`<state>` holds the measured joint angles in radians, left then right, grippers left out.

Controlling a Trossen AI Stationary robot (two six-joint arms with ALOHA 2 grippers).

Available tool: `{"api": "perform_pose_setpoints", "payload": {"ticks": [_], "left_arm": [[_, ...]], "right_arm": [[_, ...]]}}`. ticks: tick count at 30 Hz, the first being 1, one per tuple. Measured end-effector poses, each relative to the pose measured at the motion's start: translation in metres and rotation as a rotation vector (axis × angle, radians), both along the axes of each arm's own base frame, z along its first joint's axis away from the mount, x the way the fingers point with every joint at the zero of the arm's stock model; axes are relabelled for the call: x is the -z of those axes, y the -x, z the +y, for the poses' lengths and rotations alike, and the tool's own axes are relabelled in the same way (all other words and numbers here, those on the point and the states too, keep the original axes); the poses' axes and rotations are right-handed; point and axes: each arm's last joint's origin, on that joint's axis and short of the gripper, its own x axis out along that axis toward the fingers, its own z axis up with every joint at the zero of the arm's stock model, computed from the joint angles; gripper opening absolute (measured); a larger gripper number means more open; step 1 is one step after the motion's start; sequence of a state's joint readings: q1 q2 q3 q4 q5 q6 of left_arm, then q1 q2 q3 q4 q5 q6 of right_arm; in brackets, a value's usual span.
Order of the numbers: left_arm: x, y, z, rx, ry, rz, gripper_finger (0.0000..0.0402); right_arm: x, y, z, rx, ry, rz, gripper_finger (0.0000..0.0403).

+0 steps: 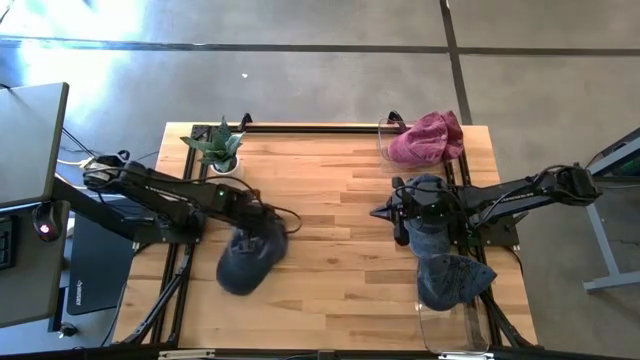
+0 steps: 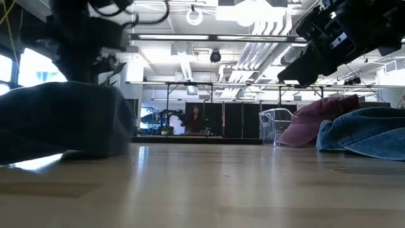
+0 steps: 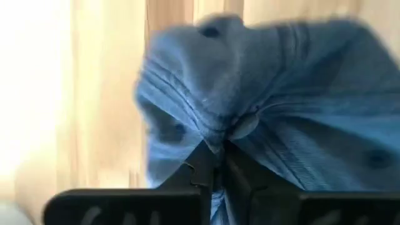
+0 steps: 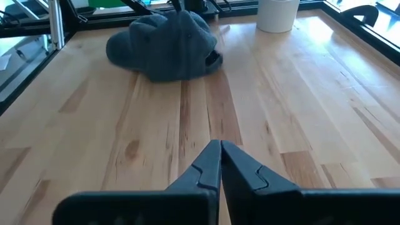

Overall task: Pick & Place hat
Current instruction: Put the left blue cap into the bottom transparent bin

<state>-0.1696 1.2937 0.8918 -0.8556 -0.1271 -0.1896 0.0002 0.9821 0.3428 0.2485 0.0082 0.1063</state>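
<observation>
A dark blue-grey hat hangs above the table's near left part; it fills the left wrist view and shows at the low view's left. My left gripper stands over its far end, shut on it. My right gripper hangs shut above bare wood right of centre, touching nothing. It faces the hat from across the table and shows at the low view's upper right. My left gripper pinches a bunched fold of the hat's crown cloth between its two fingers, right beside the top button. The fingers come from above, slanting down. The hat's underside hangs clear of the table, with cloth gathered in creases toward the fingers.
A pink hat lies at the far right corner beside a clear container. Blue denim hats are piled at the near right, with another clear container in front of them. A potted plant stands far left. Bare wood spans the middle.
</observation>
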Motion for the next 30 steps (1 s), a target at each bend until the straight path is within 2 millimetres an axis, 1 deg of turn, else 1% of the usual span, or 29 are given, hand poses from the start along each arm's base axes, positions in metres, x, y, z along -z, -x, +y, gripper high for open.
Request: {"api": "perform_pose_setpoints", "payload": {"ticks": [2,3,6,8,10,11,13,15,18,20,22,24,25,27,30], "left_arm": [[-0.015,-0.007,0.001,-0.001,-0.069,-0.059,0.0016],[-0.026,-0.01,0.002,-0.011,-0.132,-0.096,0.0019],[-0.068,-0.022,0.006,-0.059,-0.347,-0.243,0.0014],[-0.098,-0.027,0.01,-0.124,-0.485,-0.348,0.0005],[-0.123,-0.031,0.012,-0.199,-0.582,-0.459,0.0005],[-0.13,-0.034,0.011,-0.208,-0.598,-0.504,0.0006],[-0.132,-0.044,0.009,-0.172,-0.589,-0.552,0.0005],[-0.119,-0.05,0.006,-0.108,-0.537,-0.528,0.0003],[-0.086,-0.065,-0.003,-0.058,-0.446,-0.512,0.0003],[-0.051,-0.076,-0.008,-0.016,-0.381,-0.478,0.0003],[-0.014,-0.095,-0.017,0.051,-0.269,-0.498,0.0003],[0.016,-0.111,-0.025,0.152,-0.157,-0.509,0.0003],[0.029,-0.118,-0.033,0.211,-0.104,-0.505,0.0003],[0.048,-0.128,-0.04,0.303,-0.044,-0.466,0.0003],[0.064,-0.15,-0.052,0.36,0.022,-0.458,0.0007]], "right_arm": [[0.0,0.0,0.0,0.001,0.003,-0.005,0.0003],[0.0,0.0,0.0,0.006,0.005,-0.005,0.0002],[0.0,0.0,0.0,0.01,0.007,-0.005,0.0003],[0.0,0.0,0.0,0.01,0.007,-0.005,0.0006],[0.0,0.0,0.0,0.01,0.007,-0.005,0.0007],[0.0,0.0,0.0,0.01,0.007,-0.005,0.0006],[0.0,0.0,0.0,0.007,0.006,-0.001,0.0003],[0.001,0.0,0.0,-0.001,0.002,0.006,0.0002],[0.002,0.001,0.0,-0.004,0.001,0.024,0.0005],[0.003,0.001,0.0,-0.004,0.001,0.029,0.0008],[0.003,0.001,0.0,-0.004,0.001,0.034,0.0008],[0.003,0.001,0.0,-0.003,0.001,0.033,0.0007],[0.003,0.001,0.0,0.0,0.003,0.031,0.0005],[0.002,0.001,0.0,0.005,0.005,0.027,0.0002],[0.002,0.001,0.0,-0.001,0.002,0.023,0.0002]]}}
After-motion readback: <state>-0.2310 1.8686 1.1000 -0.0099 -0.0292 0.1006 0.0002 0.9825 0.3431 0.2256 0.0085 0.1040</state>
